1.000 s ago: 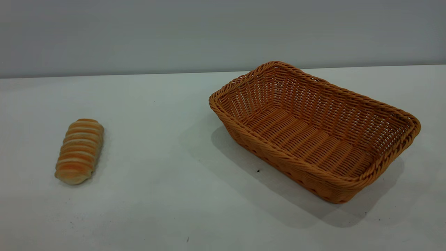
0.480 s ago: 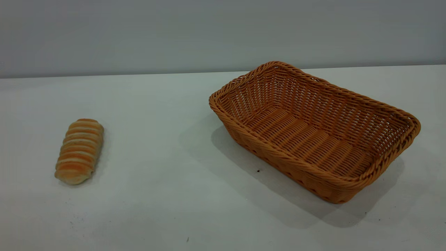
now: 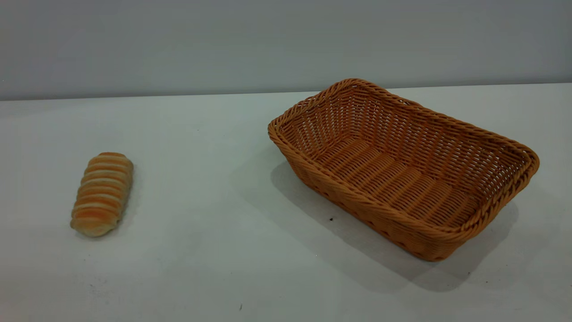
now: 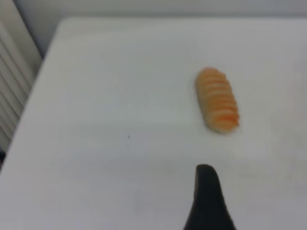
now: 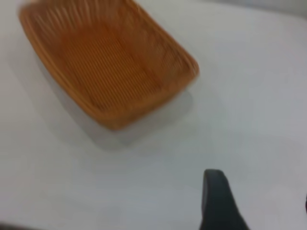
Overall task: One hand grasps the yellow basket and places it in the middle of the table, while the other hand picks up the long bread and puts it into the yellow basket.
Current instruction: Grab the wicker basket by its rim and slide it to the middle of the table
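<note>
The long bread lies near the left edge of the bench, the yellow basket sits empty toward the right edge, and the left arm's fingers are spread, the right's partly so.

You've got a plain grey wall behind everything. Off to one side, a white ribbed panel shows.
</note>
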You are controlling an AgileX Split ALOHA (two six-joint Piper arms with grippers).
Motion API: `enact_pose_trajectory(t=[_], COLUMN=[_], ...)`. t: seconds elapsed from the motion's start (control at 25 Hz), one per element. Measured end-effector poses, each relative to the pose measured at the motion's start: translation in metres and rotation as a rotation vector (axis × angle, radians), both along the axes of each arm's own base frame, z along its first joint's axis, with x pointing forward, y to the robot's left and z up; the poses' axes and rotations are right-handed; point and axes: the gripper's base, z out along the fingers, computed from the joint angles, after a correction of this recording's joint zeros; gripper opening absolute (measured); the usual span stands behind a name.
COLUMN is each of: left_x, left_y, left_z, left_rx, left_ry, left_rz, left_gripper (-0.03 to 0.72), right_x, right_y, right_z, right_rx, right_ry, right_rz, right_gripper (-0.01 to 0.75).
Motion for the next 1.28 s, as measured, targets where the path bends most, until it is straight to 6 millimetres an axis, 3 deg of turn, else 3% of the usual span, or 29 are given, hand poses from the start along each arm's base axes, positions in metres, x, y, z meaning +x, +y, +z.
enact_pose_trajectory(t=[0.24, 0.44, 0.64, 0.92, 1.16, 1.28], left_x=[0.045, 0.073, 0.097, 0.103, 0.103, 0.102], left_y=[-0.002, -0.003, -0.004, -0.005, -0.003, -0.003], left_z=[0.013, 0.02, 0.013, 0.011, 0.013, 0.013], left_rx=[0.006, -0.038, -0.058, -0.058, -0.042, -0.041], left_ry=[0.118, 0.166, 0.239, 0.261, 0.236, 0.235], left_rz=[-0.01, 0.021, 0.038, 0.04, 0.041, 0.041], left_gripper=[0.573, 0.573, 0.573, 0.573, 0.573, 0.573], right_x=[0.054, 0.107, 0.155, 0.212, 0.24, 0.256], right_y=[0.005, 0.006, 0.007, 0.003, 0.002, 0.003], right_z=[0.011, -0.001, -0.019, -0.061, -0.118, -0.137], right_rx=[0.112, 0.191, 0.32, 0.552, 0.561, 0.551], right_ry=[0.101, 0.259, 0.332, 0.403, 0.597, 0.658], right_rz=[0.009, -0.019, -0.096, -0.325, -0.421, -0.416], right_gripper=[0.468, 0.467, 0.467, 0.467, 0.467, 0.467])
